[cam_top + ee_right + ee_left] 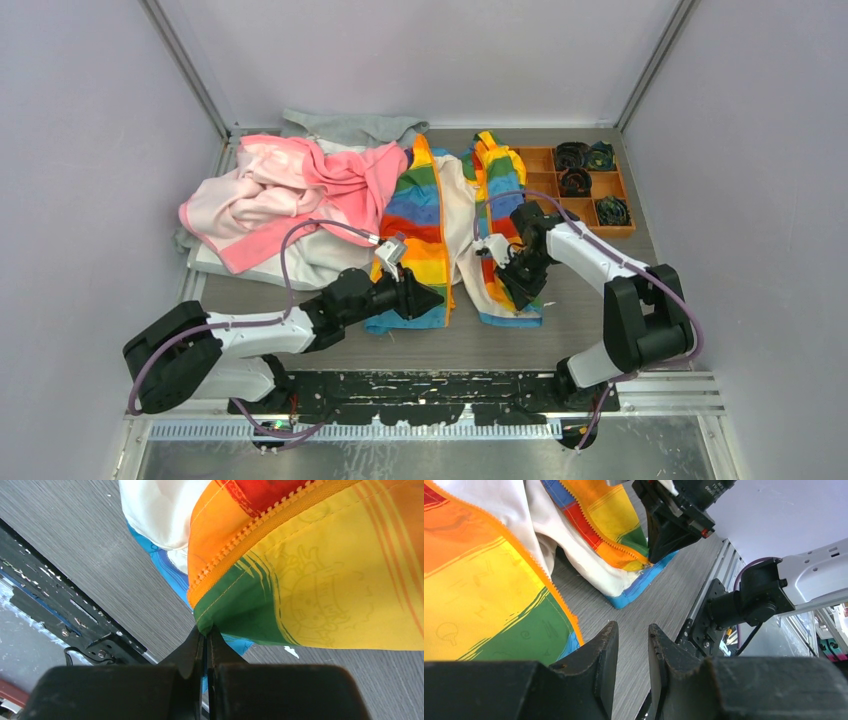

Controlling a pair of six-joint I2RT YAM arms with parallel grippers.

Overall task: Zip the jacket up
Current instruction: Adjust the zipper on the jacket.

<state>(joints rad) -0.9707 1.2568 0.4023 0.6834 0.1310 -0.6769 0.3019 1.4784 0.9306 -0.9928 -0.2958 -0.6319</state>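
The jacket (415, 215) looks light and limp, likely to bunch, so it is best held at the hem beside the zipper (250, 536). It lies open mid-tabletop (500, 340), its long axis running from the collar at the far side to the hem at the near side. The right pincer (205, 632) is closed on the right hem corner. The left pincer (633, 635) hangs part open and empty, just beside the left hem.

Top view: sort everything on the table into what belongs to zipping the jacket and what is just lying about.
Job in hand: jacket; its orange zipper; right gripper, shut on the jacket's hem corner; left gripper, open by the other front edge.
Lying about: pink garment; grey garment; orange tray; dark coiled items in it.
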